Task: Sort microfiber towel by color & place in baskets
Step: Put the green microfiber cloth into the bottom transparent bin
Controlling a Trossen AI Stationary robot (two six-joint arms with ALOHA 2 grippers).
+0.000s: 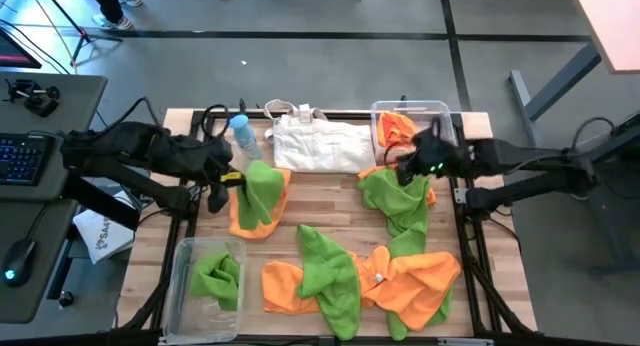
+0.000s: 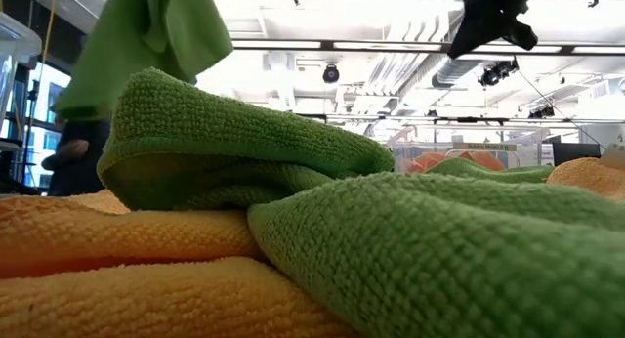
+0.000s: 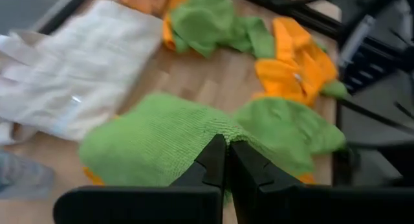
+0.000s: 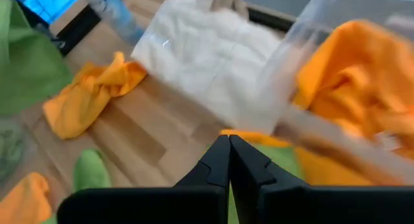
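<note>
My left gripper is shut on a green towel above an orange towel lying on the table's left half. My right gripper is shut and holds nothing. It hovers beside the far right basket, which has an orange towel in it. The near left basket holds a green towel. More green and orange towels lie heaped on the near and right table. My left gripper pinches the green towel between its two fingers at a bunched fold near its top. The towel hangs below the fingers. Its lower end hangs in the air in the low view, clear of the orange towel beneath.
A white fabric bag lies at the far middle of the table, with a clear bottle with a blue cap to its left. A green towel lies under my right gripper. Bare wood shows between the bag and the near heap.
</note>
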